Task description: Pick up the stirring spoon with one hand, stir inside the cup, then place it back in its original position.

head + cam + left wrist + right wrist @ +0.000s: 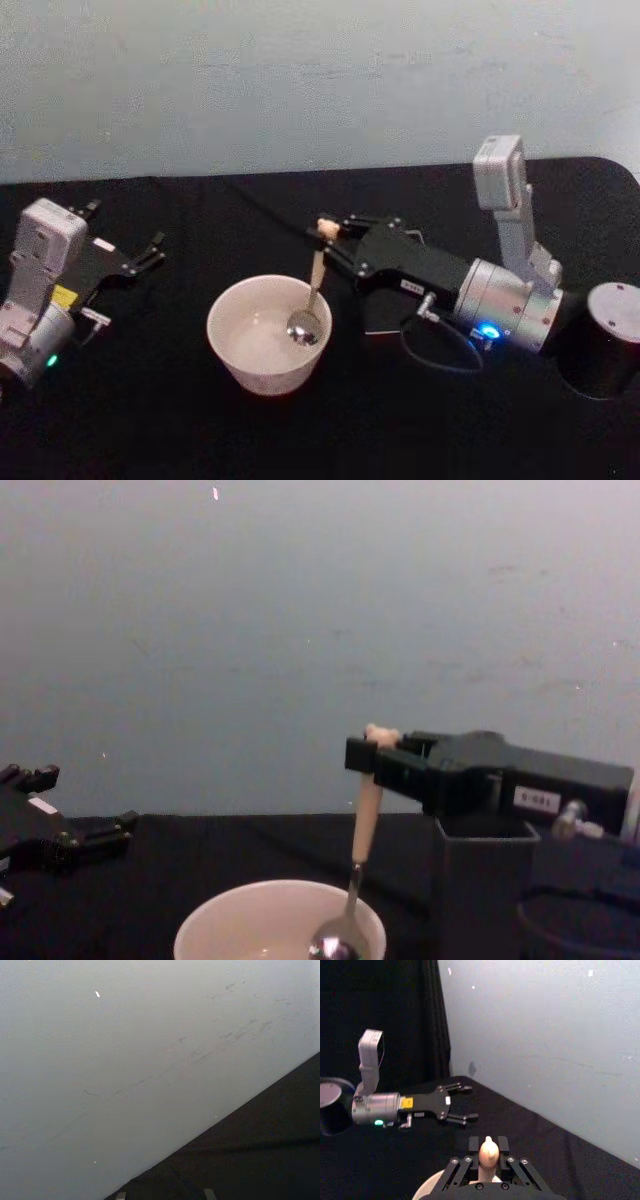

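— Where does the robot have room to move?
— On the black table, mostly to the left of the cup. The holder stands just to its right, under the right arm, so sweeps should stay inside the rim.
— And the grippers?
— The left gripper rests with its fingers spread, well apart. The right gripper clamps the stirring spoon near its bear top, with the bowl down in the cup. Small, level circles look safest.

Stirring spoon flashing a shiny metal bowl, matt beige handle. Cup looks smooth, faintly glossy; the black cloth is matt
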Controlling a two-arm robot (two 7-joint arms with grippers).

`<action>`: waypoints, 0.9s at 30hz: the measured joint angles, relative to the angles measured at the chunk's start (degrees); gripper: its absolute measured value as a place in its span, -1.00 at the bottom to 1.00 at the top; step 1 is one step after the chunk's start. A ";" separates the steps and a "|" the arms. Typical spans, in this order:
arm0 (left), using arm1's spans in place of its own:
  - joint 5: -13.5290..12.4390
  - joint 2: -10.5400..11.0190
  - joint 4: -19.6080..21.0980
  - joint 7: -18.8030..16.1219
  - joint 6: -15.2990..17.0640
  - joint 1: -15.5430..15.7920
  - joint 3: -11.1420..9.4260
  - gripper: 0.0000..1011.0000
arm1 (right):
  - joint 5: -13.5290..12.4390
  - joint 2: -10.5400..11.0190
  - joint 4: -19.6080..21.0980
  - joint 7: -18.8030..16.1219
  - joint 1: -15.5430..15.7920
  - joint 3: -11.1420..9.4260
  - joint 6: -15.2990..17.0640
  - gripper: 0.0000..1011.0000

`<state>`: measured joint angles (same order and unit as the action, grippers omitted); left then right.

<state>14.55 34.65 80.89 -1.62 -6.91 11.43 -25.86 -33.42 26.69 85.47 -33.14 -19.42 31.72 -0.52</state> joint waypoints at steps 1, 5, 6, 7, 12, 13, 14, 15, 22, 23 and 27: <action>0.00 0.00 0.01 0.00 0.00 0.00 0.00 0.98 | 0.57 -0.11 -0.15 -0.23 0.06 0.21 -0.24 -0.58; 0.00 0.00 0.00 0.00 0.00 0.00 0.00 0.98 | 1.42 -0.40 -0.21 -0.54 0.31 0.52 -0.40 -0.58; 0.00 0.00 0.00 0.00 0.00 0.00 0.00 0.98 | 1.56 -0.45 -0.20 -0.60 0.37 0.58 -0.39 -0.58; 0.00 0.00 0.01 0.00 0.00 0.00 0.00 0.98 | 1.80 -0.57 -0.13 -0.72 0.49 0.71 -0.40 -0.58; 0.00 0.00 0.01 0.00 0.00 0.00 0.00 0.98 | 2.46 -1.01 0.17 -1.08 0.68 1.21 -0.20 -0.58; 0.00 0.00 0.01 0.00 0.00 0.00 0.00 0.98 | 2.57 -1.08 0.21 -1.15 0.70 1.33 -0.15 -0.58; 0.00 0.00 0.00 0.00 0.00 0.00 0.00 0.98 | 2.82 -1.24 0.33 -1.25 0.74 1.55 -0.07 -0.58; 0.00 0.00 0.01 0.00 0.00 0.00 0.00 0.98 | 2.93 -1.34 0.39 -1.29 0.76 1.67 -0.01 -0.58; 0.00 0.00 0.00 0.00 0.00 0.00 0.00 0.98 | 4.39 -2.65 0.53 -1.35 0.65 3.04 0.26 -0.58; 0.00 0.00 0.01 0.00 0.00 0.00 0.00 0.98 | 4.60 -2.81 0.45 -1.30 0.57 3.17 0.26 -0.58; 0.00 0.00 0.00 0.00 0.00 0.00 0.00 0.98 | 5.76 -4.26 -1.00 -1.18 -0.36 4.04 0.27 -0.58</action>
<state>14.55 34.65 80.90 -1.62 -6.91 11.43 -25.86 -27.66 22.43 84.47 -34.32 -19.78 35.76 -0.25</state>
